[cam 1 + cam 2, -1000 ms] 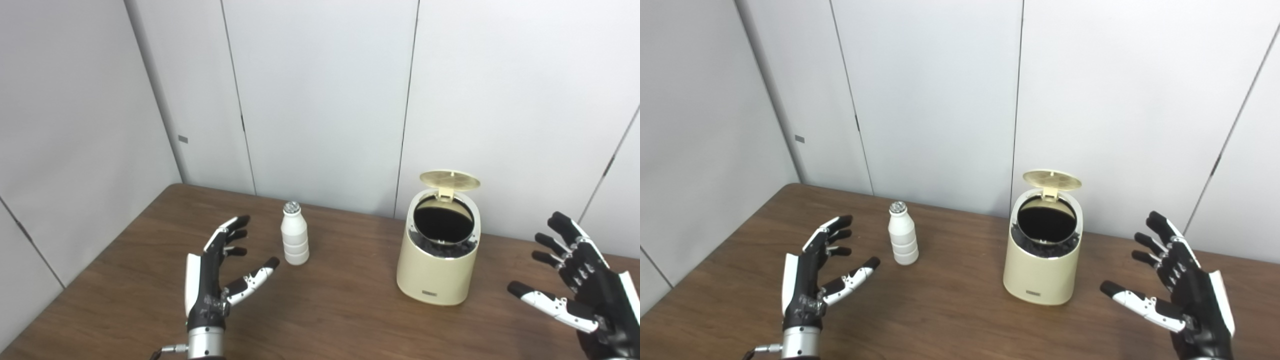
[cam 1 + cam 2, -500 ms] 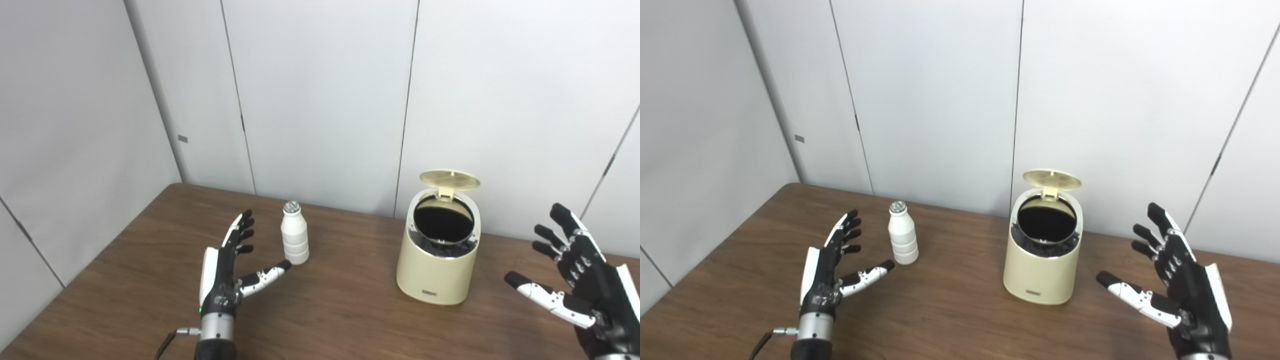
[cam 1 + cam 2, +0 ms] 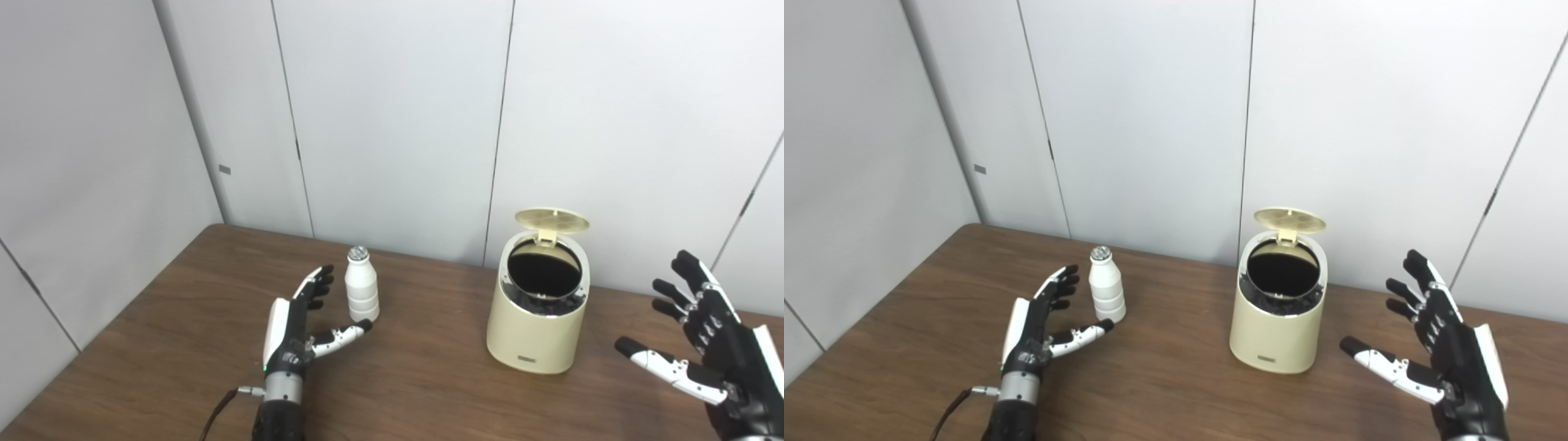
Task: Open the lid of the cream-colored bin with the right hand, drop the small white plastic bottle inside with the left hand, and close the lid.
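A small white plastic bottle (image 3: 361, 294) with a silver cap stands upright on the brown table. My left hand (image 3: 300, 324) is open just left of it, fingers beside the bottle's body and thumb reaching under its base side, not gripping. The cream-colored bin (image 3: 539, 327) stands to the right with its lid (image 3: 551, 220) tipped up and back, showing a dark inside. My right hand (image 3: 710, 343) hovers open to the right of the bin, well apart from it.
The wooden table (image 3: 416, 386) runs to grey wall panels (image 3: 392, 122) close behind the bottle and bin. The table's left edge slants along the left wall. Bare wood lies between bottle and bin.
My left hand has moved forward and right, up to the bottle's left side. The right hand has barely shifted. Bottle, bin and lid stay where they were.
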